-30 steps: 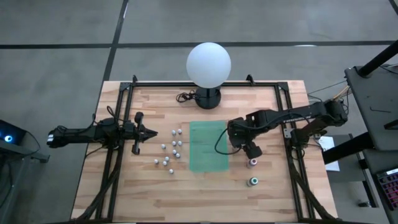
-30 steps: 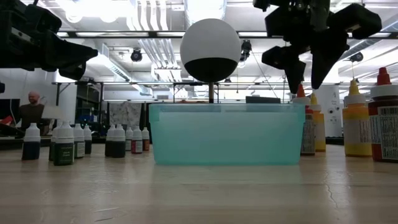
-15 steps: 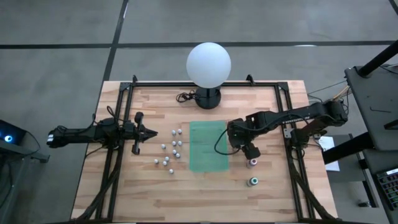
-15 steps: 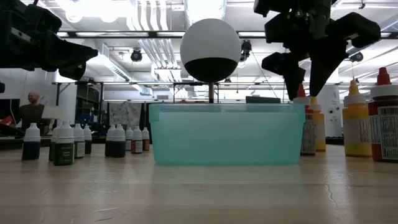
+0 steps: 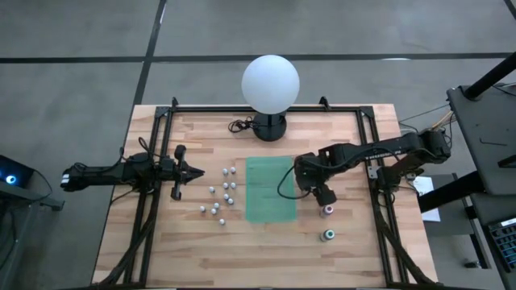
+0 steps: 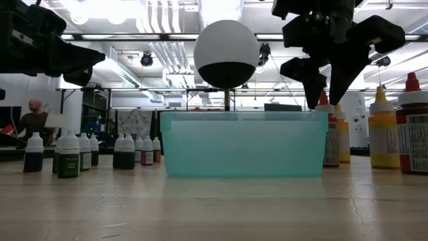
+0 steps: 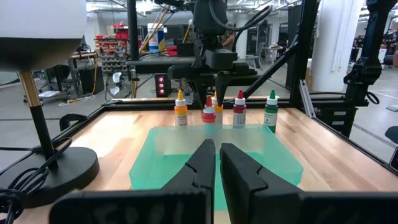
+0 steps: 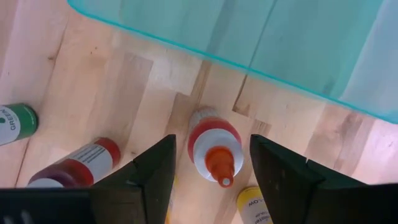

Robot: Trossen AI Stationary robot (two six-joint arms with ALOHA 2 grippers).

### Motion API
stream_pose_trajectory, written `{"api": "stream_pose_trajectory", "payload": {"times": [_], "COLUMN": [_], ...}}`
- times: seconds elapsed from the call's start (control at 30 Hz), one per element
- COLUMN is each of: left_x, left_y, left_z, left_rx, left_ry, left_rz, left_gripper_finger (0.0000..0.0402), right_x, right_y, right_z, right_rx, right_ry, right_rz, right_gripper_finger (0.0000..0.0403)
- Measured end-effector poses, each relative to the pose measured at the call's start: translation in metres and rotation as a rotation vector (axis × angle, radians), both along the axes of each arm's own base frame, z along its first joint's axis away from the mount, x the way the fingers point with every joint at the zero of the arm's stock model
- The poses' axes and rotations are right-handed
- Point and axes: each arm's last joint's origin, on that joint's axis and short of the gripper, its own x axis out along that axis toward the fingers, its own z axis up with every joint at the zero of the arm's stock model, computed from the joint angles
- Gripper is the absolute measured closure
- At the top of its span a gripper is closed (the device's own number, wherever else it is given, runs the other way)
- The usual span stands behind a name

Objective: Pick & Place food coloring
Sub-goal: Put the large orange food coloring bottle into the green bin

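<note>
Several small white-capped food coloring bottles (image 5: 219, 196) stand left of a translucent teal bin (image 5: 251, 193). Right of the bin stand larger ones with coloured tops, among them a pink one (image 5: 326, 211) and a green one (image 5: 328, 235). My right gripper (image 8: 214, 168) points down, open, over an upright orange-tipped bottle (image 8: 214, 149). Its fingers stand on either side of the tip without touching, as the right wrist view shows for the gripper (image 6: 325, 100). My left gripper (image 5: 197, 171) waits level at the table's left, shut, with nothing in it.
A white globe lamp (image 5: 270, 84) stands on its dark base at the far edge, its cable beside it. Red (image 8: 81, 163), green (image 8: 15, 121) and yellow (image 8: 255, 202) bottles crowd close around the orange-tipped one. The bin's wall (image 8: 249, 56) lies just beyond it.
</note>
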Motion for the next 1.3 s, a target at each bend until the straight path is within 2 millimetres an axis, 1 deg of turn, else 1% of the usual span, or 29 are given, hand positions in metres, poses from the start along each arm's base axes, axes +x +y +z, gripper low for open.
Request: {"api": "stream_pose_trajectory", "payload": {"times": [0.23,0.63,0.9,1.0,1.3], "left_x": [0.000,0.000,0.000,0.000,0.000], "left_y": [0.000,0.000,0.000,0.000,0.000], "left_z": [0.000,0.000,0.000,0.000,0.000], "left_rx": [0.000,0.000,0.000,0.000,0.000], "left_ry": [0.000,0.000,0.000,0.000,0.000], "left_rz": [0.000,0.000,0.000,0.000,0.000], "left_gripper_finger": [0.0401,0.0401,0.0401,0.0401,0.0401], "right_x": [0.000,-0.003,-0.004,-0.004,-0.004], "right_y": [-0.002,-0.002,-0.002,-0.002,-0.002], "right_z": [-0.001,-0.010,-0.011,-0.011,-0.011], "right_rx": [0.001,0.001,0.000,0.000,0.000], "right_ry": [-0.003,0.014,0.016,0.016,0.016], "right_rz": [-0.007,-0.011,-0.008,-0.009,-0.011], "right_gripper_finger": [0.0206,0.0206,0.0210,0.0224,0.0292]}}
